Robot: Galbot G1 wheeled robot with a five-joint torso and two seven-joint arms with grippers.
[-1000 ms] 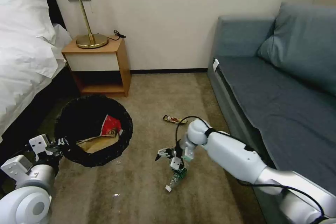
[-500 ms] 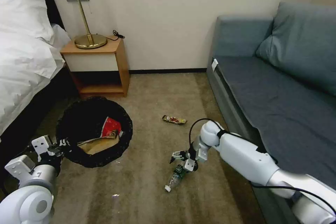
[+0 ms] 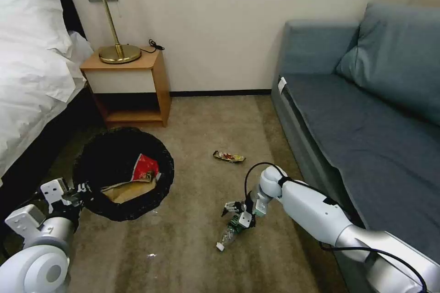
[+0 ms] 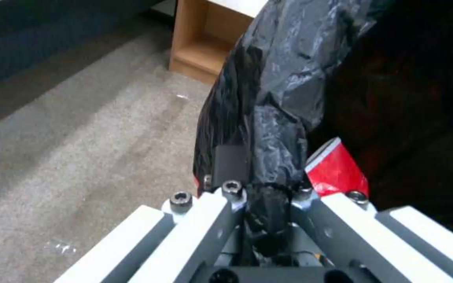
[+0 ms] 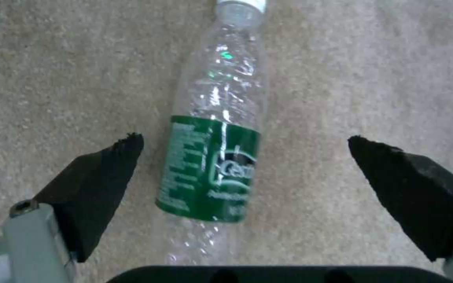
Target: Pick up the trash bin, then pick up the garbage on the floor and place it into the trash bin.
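Black-bagged bin [image 3: 123, 171] hangs pinched at its rim in my left gripper [image 4: 266, 196], holding red wrapper [image 3: 145, 167] and brown bag [image 3: 123, 188], while my right gripper [image 5: 245, 177] straddles the bottle [image 5: 216, 137], jaws wide.

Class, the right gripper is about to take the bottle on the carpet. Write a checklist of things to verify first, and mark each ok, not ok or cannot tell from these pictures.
1. Right gripper open with the bottle between its fingers: ok.
2. Fingers lined up across the green label, not the cap: ok.
3. Fingers low enough to close on the bottle: cannot tell.
4. Left gripper shut on the trash bin rim: ok.
5. Bin has room above the red wrapper and brown paper bag: ok.
6. Carpet between bottle and bin free of obstacles: ok; the dark wrapper lies off to the side.
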